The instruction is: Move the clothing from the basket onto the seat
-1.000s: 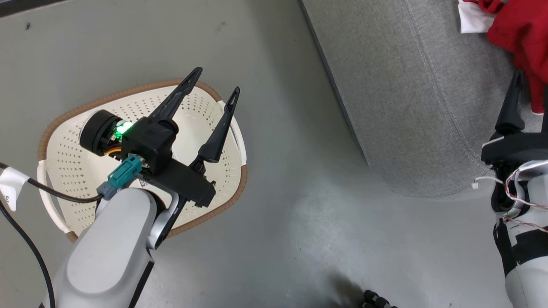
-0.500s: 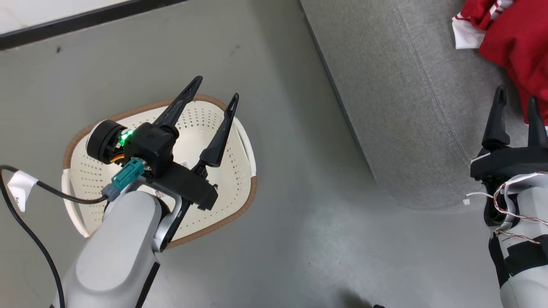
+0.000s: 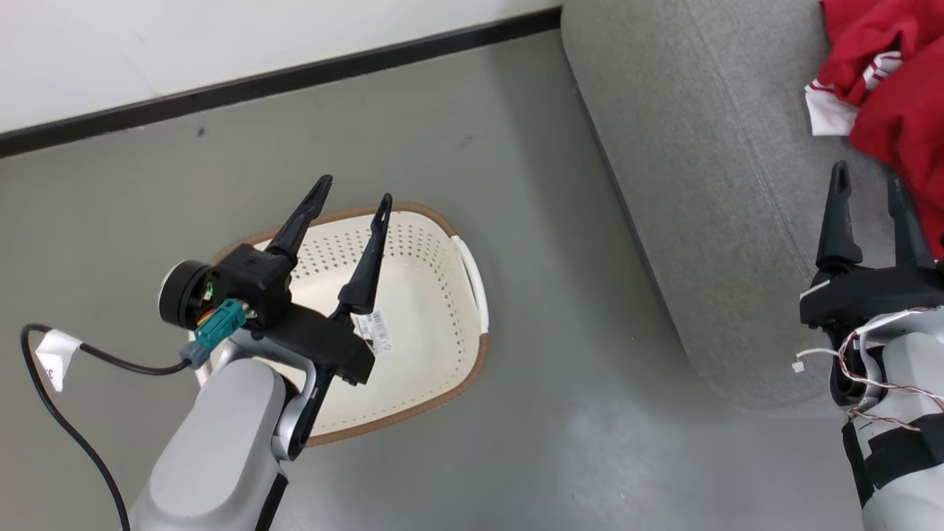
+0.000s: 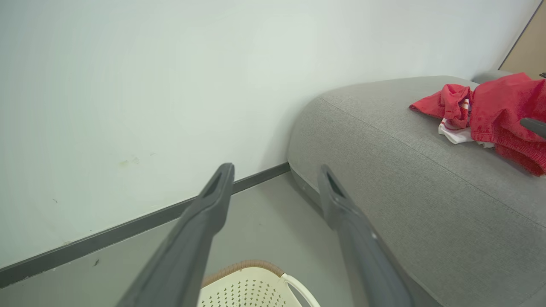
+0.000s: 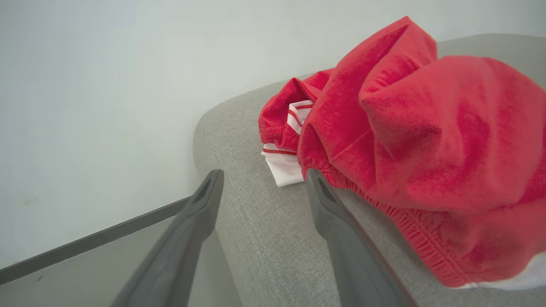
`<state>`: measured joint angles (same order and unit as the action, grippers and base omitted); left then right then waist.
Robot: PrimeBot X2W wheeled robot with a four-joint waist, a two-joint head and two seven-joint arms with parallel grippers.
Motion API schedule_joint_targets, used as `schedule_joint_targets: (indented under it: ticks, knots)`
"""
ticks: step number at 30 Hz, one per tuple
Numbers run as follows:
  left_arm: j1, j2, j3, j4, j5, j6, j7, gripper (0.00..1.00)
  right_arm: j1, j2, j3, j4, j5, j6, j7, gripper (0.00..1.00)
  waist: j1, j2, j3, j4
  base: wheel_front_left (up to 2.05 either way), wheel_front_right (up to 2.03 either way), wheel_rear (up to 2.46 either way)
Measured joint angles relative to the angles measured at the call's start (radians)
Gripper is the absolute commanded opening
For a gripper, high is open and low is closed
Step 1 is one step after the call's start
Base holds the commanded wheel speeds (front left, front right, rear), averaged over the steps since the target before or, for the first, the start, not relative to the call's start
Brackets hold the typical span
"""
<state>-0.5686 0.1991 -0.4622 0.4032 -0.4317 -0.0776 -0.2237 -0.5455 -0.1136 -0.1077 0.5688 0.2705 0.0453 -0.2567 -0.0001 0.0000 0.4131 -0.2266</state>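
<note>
Clothing [image 3: 892, 110] is lying on seat [image 3: 700, 184] at one o'clock; basket [image 3: 435, 295] is appearing empty; left gripper [image 3: 355, 190] and right gripper [image 3: 867, 173] are gaping, unloaded.

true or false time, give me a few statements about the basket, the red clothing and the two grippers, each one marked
1. The clothing lies on the seat. True.
2. A garment lies in the basket. False: the part of its inside that shows holds only a label sticker.
3. The left gripper and the right gripper are both open and hold nothing. True.
4. The basket stands on the seat. False: it stands on the floor, beside the seat.
5. The left gripper is over the seat. False: it is over the basket.
</note>
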Motion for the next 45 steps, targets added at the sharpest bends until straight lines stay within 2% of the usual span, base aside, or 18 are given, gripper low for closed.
schedule_joint_targets:
  ticks: [14, 25, 30, 45]
  knots:
    - [0.079, -0.005, 0.092, 0.062, -0.026, 0.07, -0.024, 1.0, 0.041, 0.01, 0.094, -0.003, -0.04, 0.043, 0.0, 1.0, -0.0001, -0.0001, -0.122, 0.112, 0.0, 0.0, 0.0]
    - [0.199, 0.006, 0.156, 0.077, -0.043, 0.125, -0.026, 1.0, 0.116, 0.034, 0.181, -0.027, -0.06, 0.061, 0.0, 1.0, -0.0001, -0.0001, -0.222, 0.179, 0.0, 0.0, 0.0]
    - [0.26, 0.01, 0.188, 0.066, -0.043, 0.149, -0.026, 1.0, 0.159, 0.038, 0.215, -0.042, -0.06, 0.066, 0.0, 1.0, -0.0001, -0.0001, -0.267, 0.202, 0.0, 0.0, 0.0]
    - [0.465, 0.022, 0.288, -0.005, -0.034, 0.181, -0.026, 1.0, 0.305, 0.05, 0.278, -0.11, -0.06, 0.07, 0.0, 1.0, -0.0001, -0.0001, -0.384, 0.227, 0.0, 0.0, 0.0]
